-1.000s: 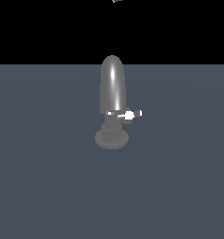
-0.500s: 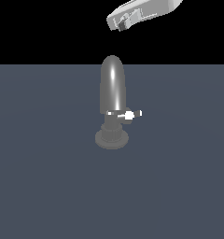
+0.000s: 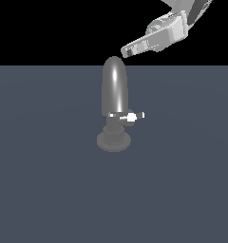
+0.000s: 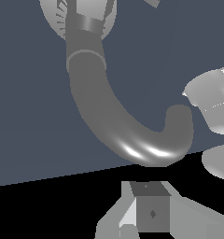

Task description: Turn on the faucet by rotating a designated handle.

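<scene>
- Claw (image 3: 128, 50) hangs above the faucet (image 3: 115, 90), apart from it; cannot tell its spread.
- Handle (image 3: 130, 116) sticks sideways from the faucet's neck, untouched.

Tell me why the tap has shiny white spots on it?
Exterior view: light glares in a bright streak down the glossy faucet, and the handle tip looks pure white. Wrist view: two soft highlights sit on the spout's curved bend; nothing is blurry.
</scene>
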